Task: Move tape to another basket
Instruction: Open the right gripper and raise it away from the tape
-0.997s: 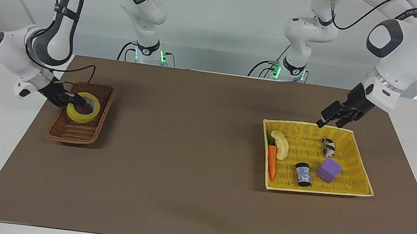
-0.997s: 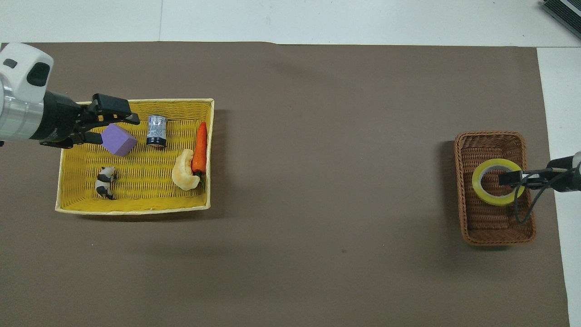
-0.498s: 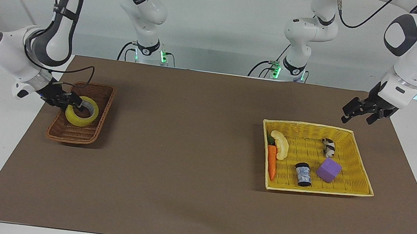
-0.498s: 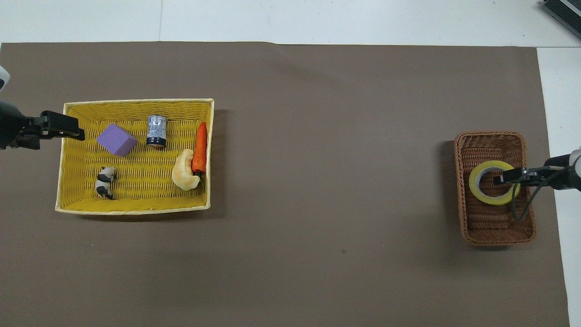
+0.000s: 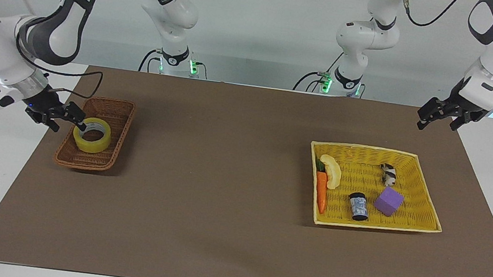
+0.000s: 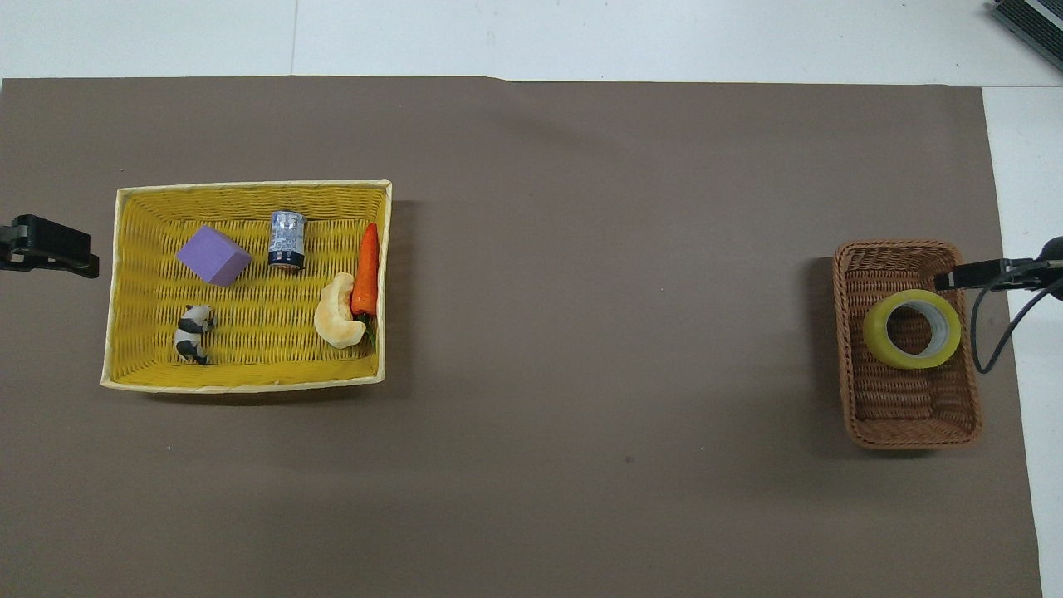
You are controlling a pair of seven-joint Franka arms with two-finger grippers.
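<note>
The tape point(image 5: 92, 135) lies in the basket point(image 5: 98, 158) (no readable label), released by the wide-open right gripper point(image 5: 71, 119).

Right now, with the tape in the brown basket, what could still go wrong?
1. The right gripper sits open just beside the tape, at the brown wicker basket rim; a sloppy retreat could clip the roll or drag the light basket.
2. The cable loops over the basket's edge and might snag it.
3. The left gripper hangs off the yellow basket; little risk there.
</note>
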